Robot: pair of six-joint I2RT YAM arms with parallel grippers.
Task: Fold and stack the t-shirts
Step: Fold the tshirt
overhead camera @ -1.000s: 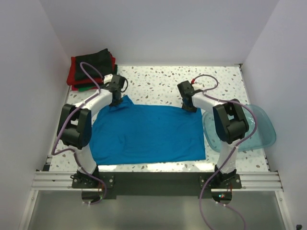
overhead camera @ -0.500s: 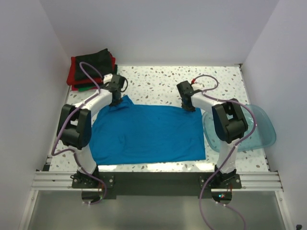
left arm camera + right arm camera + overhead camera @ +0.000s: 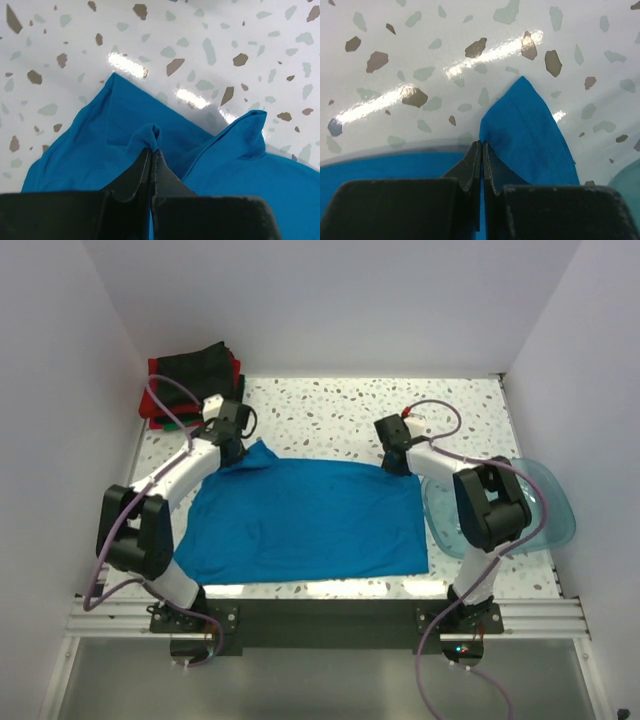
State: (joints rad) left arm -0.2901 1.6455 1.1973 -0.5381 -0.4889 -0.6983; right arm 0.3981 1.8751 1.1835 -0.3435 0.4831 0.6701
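Observation:
A bright blue t-shirt (image 3: 310,520) lies spread flat on the speckled table. My left gripper (image 3: 234,452) is shut on the shirt's far left corner, and a pinched fold of blue cloth (image 3: 150,135) rises between its jaws. My right gripper (image 3: 398,464) is shut on the far right corner, where a lifted peak of blue cloth (image 3: 530,130) stands beside its jaws. At the back left corner sits a stack of folded t-shirts (image 3: 190,380), dark green/black and red.
A translucent blue-green plastic tub (image 3: 545,505) sits at the right edge of the table, behind my right arm. White walls close in the left, right and back sides. The table's front edge runs just below the shirt's hem.
My right gripper closed on the shirt's far right corner. My left arm swung outward to the left, and its gripper, still shut on the cloth, shifted slightly left.

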